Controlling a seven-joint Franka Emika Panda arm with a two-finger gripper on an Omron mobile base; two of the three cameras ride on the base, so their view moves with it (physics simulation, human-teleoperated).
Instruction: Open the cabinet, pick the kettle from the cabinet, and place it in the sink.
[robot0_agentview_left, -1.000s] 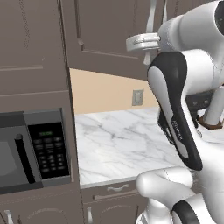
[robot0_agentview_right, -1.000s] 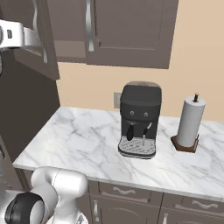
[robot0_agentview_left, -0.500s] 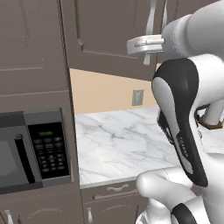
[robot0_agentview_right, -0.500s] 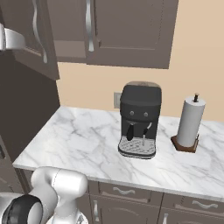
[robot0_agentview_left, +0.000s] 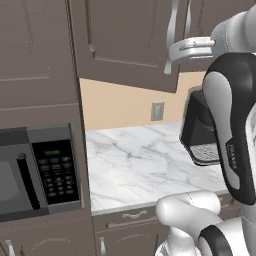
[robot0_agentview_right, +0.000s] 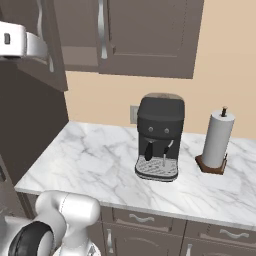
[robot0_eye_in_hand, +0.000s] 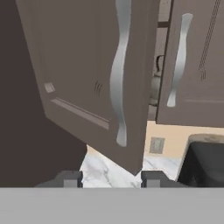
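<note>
Left base view: the white arm reaches up to the grey-brown panelled wall cabinet (robot0_agentview_left: 125, 45). Its left door stands ajar, swung out towards the camera, and the claw (robot0_agentview_left: 172, 51) sits at the lower end of that door's long curved silver handle (robot0_agentview_left: 173, 25). Whether the jaws are spread or pressed together cannot be told from this angle. Below lie the white marble worktop (robot0_agentview_left: 135, 165) and the black coffee machine (robot0_agentview_left: 200, 132), with a microwave (robot0_agentview_left: 35, 170) in the tall unit to the left.

Right base view: the arm's white wrist (robot0_agentview_right: 20, 42) is at the far left edge, level with the ajar door's handle. The coffee machine sits directly beneath the cabinet, and a white paper-towel roll on a wooden stand (robot0_agentview_right: 217, 140) is to the right, beyond the cabinet's end. Judged risk: the door is only part open, so a reach made now could strike its edge or the closed right door.

Hand view: the two dark fingertips (robot0_eye_in_hand: 70, 177) stand apart at the bottom with nothing between them, so the claw is spread and holds nothing. The ajar door's handle lies ahead of it, not touching. Through the narrow gap between the doors, a sliver of the small grey-green metal kettle (robot0_eye_in_hand: 155, 85) shows on the inner shelf, ahead of the claw and offset towards the closed door. Judged risk: the gap is too narrow; the door would swing back or block the hand unless widened. The kettle's thin handle is barely discernible.
</note>
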